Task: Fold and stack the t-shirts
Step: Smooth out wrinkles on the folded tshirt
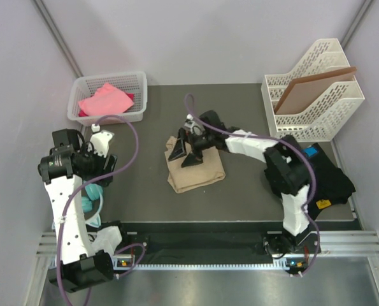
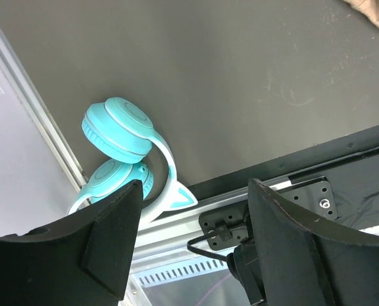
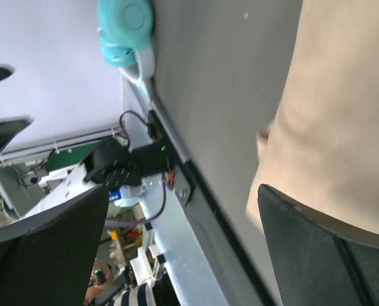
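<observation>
A folded tan t-shirt point(image 1: 199, 172) lies mid-table; it fills the right of the right wrist view point(image 3: 342, 108) and shows as a corner in the left wrist view point(image 2: 375, 13). My right gripper point(image 1: 185, 155) point(image 3: 183, 255) hovers open over the shirt's left part, with nothing between its fingers. A pink t-shirt point(image 1: 103, 100) lies crumpled in the white basket point(image 1: 141, 95). A black t-shirt point(image 1: 336, 178) lies at the right with a blue one point(image 1: 313, 152) showing on top. My left gripper point(image 1: 103, 169) point(image 2: 195, 242) stands open and empty at the left, above the near edge.
Teal headphones point(image 2: 122, 143) point(image 1: 92, 191) lie near the table's front-left edge, under the left arm. A white file rack point(image 1: 316, 89) holding a brown board point(image 1: 310, 89) stands at the back right. Walls close in on both sides.
</observation>
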### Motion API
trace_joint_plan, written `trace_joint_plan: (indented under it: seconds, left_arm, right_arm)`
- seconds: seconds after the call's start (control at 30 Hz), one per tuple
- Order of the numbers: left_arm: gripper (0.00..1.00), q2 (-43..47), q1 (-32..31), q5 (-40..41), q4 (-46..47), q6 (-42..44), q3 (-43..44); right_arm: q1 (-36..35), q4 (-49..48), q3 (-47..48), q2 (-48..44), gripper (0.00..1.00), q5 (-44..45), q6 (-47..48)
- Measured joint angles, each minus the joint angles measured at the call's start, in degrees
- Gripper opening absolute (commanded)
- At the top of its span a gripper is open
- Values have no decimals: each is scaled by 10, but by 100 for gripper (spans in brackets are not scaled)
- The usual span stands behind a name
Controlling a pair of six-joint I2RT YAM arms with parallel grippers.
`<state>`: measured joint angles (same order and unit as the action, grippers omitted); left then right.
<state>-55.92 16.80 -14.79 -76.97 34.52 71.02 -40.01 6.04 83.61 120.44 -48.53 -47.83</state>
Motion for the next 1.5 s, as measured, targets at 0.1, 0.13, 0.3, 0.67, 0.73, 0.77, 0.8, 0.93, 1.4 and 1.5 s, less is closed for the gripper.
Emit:
trace_joint_plan:
  seconds: [0.1, 0.13, 0.3, 0.67, 0.73, 0.77, 0.8, 0.93, 1.4, 1.5]
  left_arm:
    - [72, 0, 0, -5, 0, 1, 0]
    - [72, -2, 0, -8, 0, 1, 0]
    - [72, -13, 0, -15, 0, 0, 0]
    - [72, -17, 0, -23, -2, 0, 0]
    - [72, -17, 0, -23, -2, 0, 0]
    - [72, -17, 0, -24, -2, 0, 0]
    - [72, -17, 0, -25, -2, 0, 0]
    - [72, -17, 0, -34, -2, -1, 0]
    - [72, -11, 0, -46, -2, -3, 0]
    - [72, -10, 0, -46, -2, -3, 0]
  right_arm:
    - [32, -11, -91, -112, 100, 5, 15]
    - [46, -21, -122, -145, 100, 6, 18]
    - [89, -70, -233, -193, 100, 10, 23]
    - [103, -143, -316, -114, 100, -46, 13]
    - [103, -159, -333, -126, 100, -40, 17]
    - [103, -158, -338, -134, 100, -35, 19]
    - [103, -151, -342, -145, 100, -27, 22]
    - [103, -97, -331, -173, 100, -3, 29]
    - [113, 12, 13, 28, 100, 8, 56]
    - [125, 17, 20, 63, 100, -27, 48]
